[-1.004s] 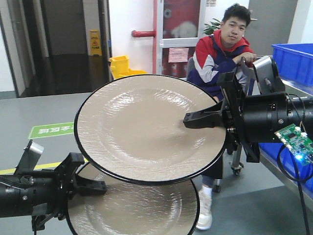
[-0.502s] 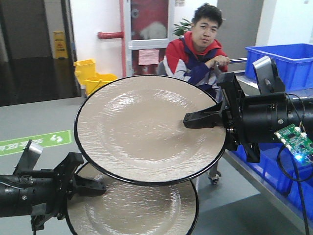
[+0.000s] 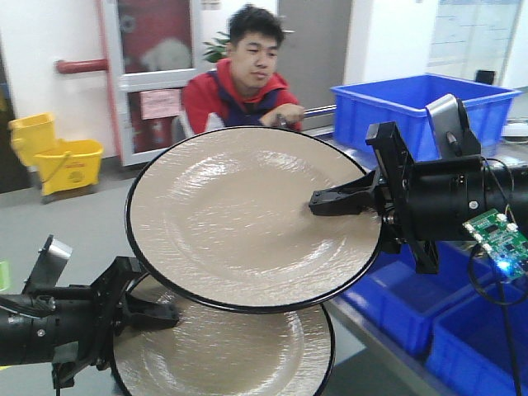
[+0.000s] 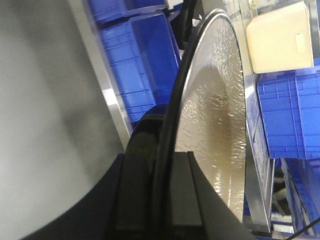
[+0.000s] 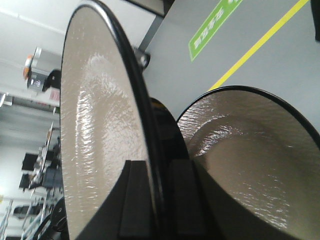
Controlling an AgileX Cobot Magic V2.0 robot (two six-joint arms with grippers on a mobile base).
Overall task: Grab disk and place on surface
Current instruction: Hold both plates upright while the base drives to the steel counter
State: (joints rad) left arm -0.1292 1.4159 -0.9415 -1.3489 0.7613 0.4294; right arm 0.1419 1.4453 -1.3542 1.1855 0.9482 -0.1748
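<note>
Room: a hall with a grey floor. The surface, the dark glossy worktop with tape lines, shows in no view.
Nearest, left arm (image 3: 49, 330): low in the front view. Its jaws are closed tight on the left rim of the lower disk (image 3: 223, 355), and the left wrist view shows that black rim pinched edge-on between them.
Next, right arm (image 3: 462, 198): it reaches in from the right. Its jaws are clamped over the right rim of the upper disk (image 3: 239, 214), one finger lying on the beige face, and the disk is carried in the air, tilted toward the camera.
Beyond: blue crates (image 3: 404, 297) sit just under the right arm, with a blue bin (image 3: 412, 103) behind it.
Farther: a man in a red jacket (image 3: 247, 91) sits behind the upper disk, and a yellow mop bucket (image 3: 54, 157) stands by the far wall.
Progress: both disks look grabbed — the placing is all that remains, and how far off it lies cannot be judged.
Edges: the upper disk's bottom rim overlaps the lower disk's top; whether they touch I cannot tell.
Open room: likely tight on the right by the crates — freer to the left.
</note>
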